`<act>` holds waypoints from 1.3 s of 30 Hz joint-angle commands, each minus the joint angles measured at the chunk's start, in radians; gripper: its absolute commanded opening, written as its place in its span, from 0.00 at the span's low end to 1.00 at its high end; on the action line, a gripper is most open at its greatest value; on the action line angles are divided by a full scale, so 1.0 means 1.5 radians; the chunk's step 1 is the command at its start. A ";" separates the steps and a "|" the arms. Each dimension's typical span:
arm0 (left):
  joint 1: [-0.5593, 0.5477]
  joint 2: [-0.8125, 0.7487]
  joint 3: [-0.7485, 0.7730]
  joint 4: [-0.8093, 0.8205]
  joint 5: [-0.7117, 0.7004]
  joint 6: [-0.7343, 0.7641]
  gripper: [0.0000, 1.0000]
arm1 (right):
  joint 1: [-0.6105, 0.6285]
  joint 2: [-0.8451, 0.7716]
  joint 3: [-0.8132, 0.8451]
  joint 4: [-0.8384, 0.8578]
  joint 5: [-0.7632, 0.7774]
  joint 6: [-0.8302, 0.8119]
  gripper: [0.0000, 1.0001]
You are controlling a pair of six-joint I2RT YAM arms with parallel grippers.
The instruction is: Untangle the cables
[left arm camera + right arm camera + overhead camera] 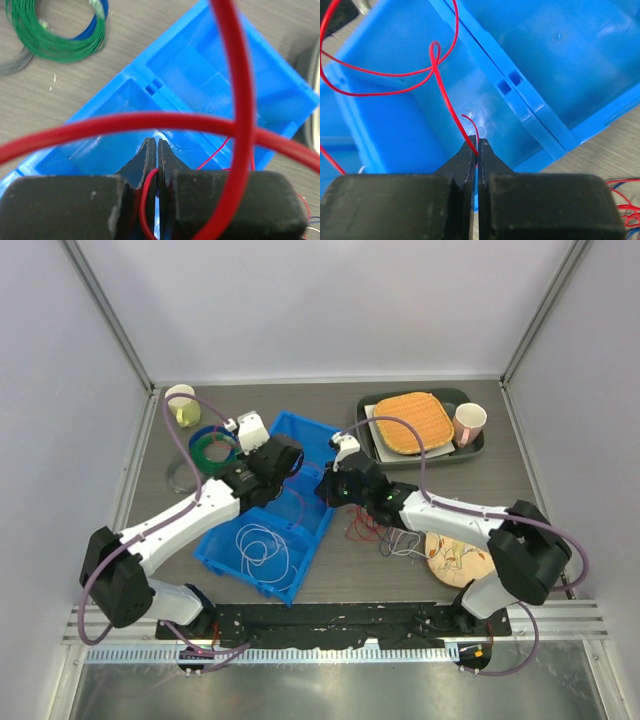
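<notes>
Your left gripper [157, 142] and right gripper [477, 146] each clench a strand of red cable [435, 52] (knotted once) above the blue bin [305, 425], toward the desk's left edge.

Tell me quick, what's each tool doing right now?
Left tool: shut on a red cable loop.
Right tool: shut on a red cable end.

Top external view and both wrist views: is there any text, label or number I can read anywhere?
None can be read.
Blue bin: plain plastic, no label in any view.
Pink cup and pale green cup: no print visible.
Round board at the near right of the table: markings too small to tell whether any are writing.
</notes>
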 commanded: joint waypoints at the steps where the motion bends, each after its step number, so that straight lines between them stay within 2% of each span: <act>1: 0.000 0.049 0.042 -0.089 -0.066 -0.132 0.00 | 0.007 0.044 0.003 0.029 0.002 0.014 0.01; 4: 0.000 0.095 0.081 -0.176 -0.096 -0.200 0.00 | 0.009 0.048 0.001 0.028 -0.012 0.006 0.02; 7: 0.000 0.131 0.113 -0.244 -0.111 -0.236 0.00 | 0.011 0.034 -0.004 0.009 -0.018 -0.015 0.16; 8: 0.000 0.138 0.117 -0.255 -0.110 -0.242 0.00 | 0.011 0.022 -0.005 0.000 -0.015 -0.018 0.28; 10: 0.000 0.146 0.119 -0.255 -0.103 -0.242 0.00 | 0.012 0.006 -0.011 -0.012 -0.008 -0.022 0.41; 16: 0.000 0.149 0.109 -0.247 -0.096 -0.249 0.00 | 0.012 -0.099 -0.051 -0.036 -0.018 -0.026 0.55; 21: 0.000 0.155 0.108 -0.246 -0.090 -0.257 0.00 | 0.012 -0.202 -0.095 -0.087 0.061 0.009 0.63; 29: 0.000 0.203 0.162 -0.296 -0.078 -0.306 0.01 | 0.012 -0.445 -0.221 -0.123 0.156 0.084 0.69; 33: -0.001 0.238 0.199 -0.314 -0.065 -0.319 0.00 | 0.012 -0.523 -0.260 -0.143 0.194 0.107 0.70; 37: -0.001 0.264 0.214 -0.334 -0.059 -0.333 0.01 | 0.012 -0.555 -0.281 -0.156 0.203 0.113 0.70; 39: -0.001 0.262 0.209 -0.336 -0.057 -0.333 0.07 | 0.012 -0.560 -0.280 -0.165 0.209 0.112 0.70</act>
